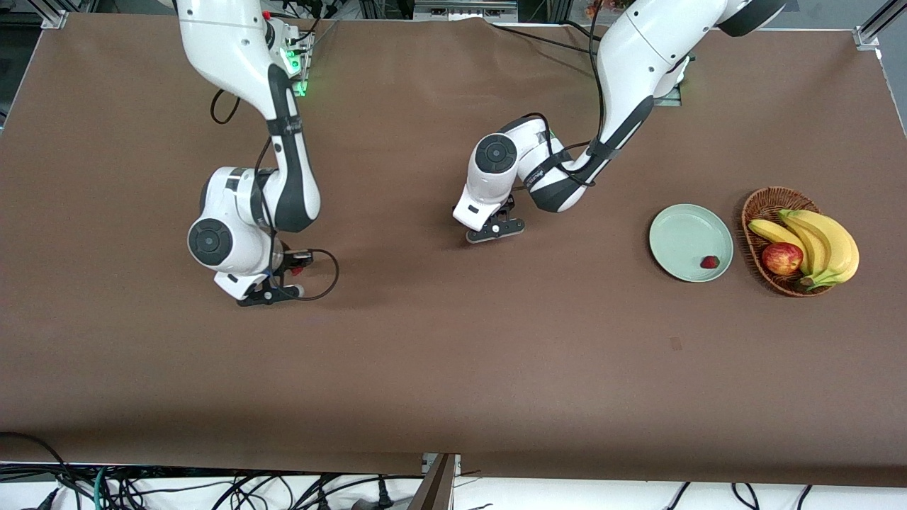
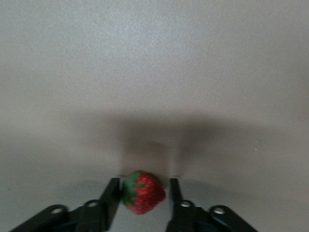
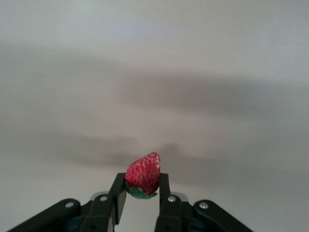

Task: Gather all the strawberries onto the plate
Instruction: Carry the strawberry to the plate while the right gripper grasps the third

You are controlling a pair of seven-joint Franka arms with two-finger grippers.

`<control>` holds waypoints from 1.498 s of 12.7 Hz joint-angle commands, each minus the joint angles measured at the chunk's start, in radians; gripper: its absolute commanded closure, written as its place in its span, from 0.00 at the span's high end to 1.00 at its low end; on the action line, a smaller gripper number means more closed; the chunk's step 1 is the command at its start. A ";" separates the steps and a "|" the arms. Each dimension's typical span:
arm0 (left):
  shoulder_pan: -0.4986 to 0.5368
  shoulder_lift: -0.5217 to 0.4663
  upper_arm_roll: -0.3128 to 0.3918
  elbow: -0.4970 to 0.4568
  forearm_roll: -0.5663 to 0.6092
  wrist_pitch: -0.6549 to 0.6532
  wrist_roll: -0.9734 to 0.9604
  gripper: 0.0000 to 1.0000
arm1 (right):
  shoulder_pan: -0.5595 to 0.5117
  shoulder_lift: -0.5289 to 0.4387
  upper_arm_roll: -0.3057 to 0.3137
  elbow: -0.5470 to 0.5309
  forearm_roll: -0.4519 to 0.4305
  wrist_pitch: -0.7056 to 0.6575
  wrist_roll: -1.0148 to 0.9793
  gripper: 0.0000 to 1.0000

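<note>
One strawberry (image 1: 709, 262) already lies in the plate (image 1: 680, 230) at the right of the front view, beside the basket (image 1: 752, 205). The right gripper (image 3: 140, 195), low at centre-left, has its jaws clamped on a second strawberry (image 3: 143, 173). The left gripper (image 2: 142, 198), at the surface near centre, has jaws narrowed around a third strawberry (image 2: 144, 192); both remain to be delivered.

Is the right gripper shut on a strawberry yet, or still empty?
Shut on one. In the right wrist view the right gripper has both fingers pressed against a strawberry, which sits between their tips above the table.
</note>
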 commanded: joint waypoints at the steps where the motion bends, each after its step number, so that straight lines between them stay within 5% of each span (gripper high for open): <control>1: 0.019 -0.053 0.004 0.006 0.026 -0.018 -0.036 0.19 | 0.065 -0.019 0.002 0.123 0.013 -0.128 0.225 0.08; 3: 0.075 -0.111 -0.021 0.010 0.012 -0.111 -0.019 0.18 | 0.118 -0.013 0.029 0.167 0.065 -0.115 0.378 0.08; 5: 0.256 -0.136 -0.160 0.001 -0.001 -0.154 0.066 0.18 | 0.142 0.012 0.070 0.205 0.122 -0.087 0.496 0.09; 8: 0.359 -0.189 -0.171 0.001 -0.088 -0.234 0.258 0.18 | 0.158 0.035 0.214 0.216 0.125 0.095 0.729 0.09; 13: 0.350 -0.373 0.153 -0.041 -0.369 -0.384 0.817 0.18 | 0.163 0.146 0.423 0.288 0.120 0.451 1.075 0.10; 17: 0.334 -0.442 0.416 -0.155 -0.394 -0.379 1.210 0.18 | 0.238 0.269 0.451 0.339 0.116 0.698 1.233 0.18; 19: 0.334 -0.439 0.471 -0.218 -0.394 -0.304 1.304 0.18 | 0.238 0.260 0.451 0.339 0.114 0.697 1.229 0.50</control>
